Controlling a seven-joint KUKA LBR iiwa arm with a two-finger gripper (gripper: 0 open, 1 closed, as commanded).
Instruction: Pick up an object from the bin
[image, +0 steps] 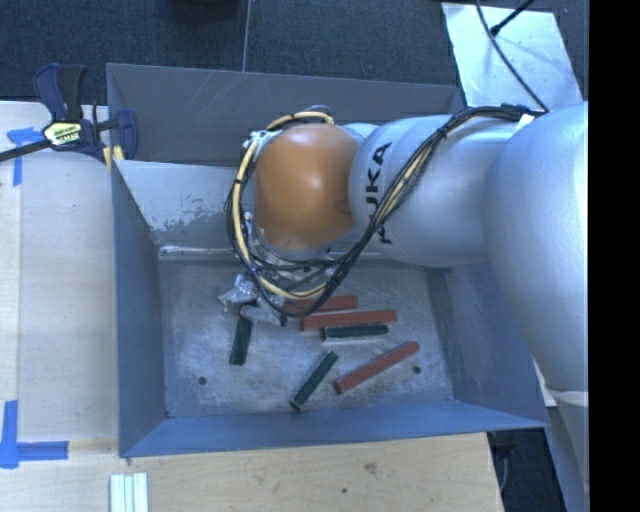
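The dark green stick (240, 344) lies on the floor of the bin (140, 330), just below the gripper (243, 303) in the camera view. Its upper end reaches up to the gripper's tip or slips under it. Its long axis runs almost straight away from the gripper toward the bin's near wall, leaning only a little, so it lies nearly crosswise to the direction the arm reaches in from. I judge the coming move to depend on this: the gripper is at one end of the stick rather than over its middle, and a grasp would need to close across the stick's narrow width.

Whether the gripper is spread or pressed together, I cannot tell (the orange cover (300, 190) and the looped cables (262, 282) on the wrist hide most of it), nor whether it already touches the stick.

On the arm's side of the gripper, near but apart from the dark green stick, three sticks (348, 318) lie side by side, roughly parallel: two reddish and one dark green. Beyond them toward the near wall lie a red stick (377, 367) and a second dark stick (314, 380), both slanted and well clear of the gripper.
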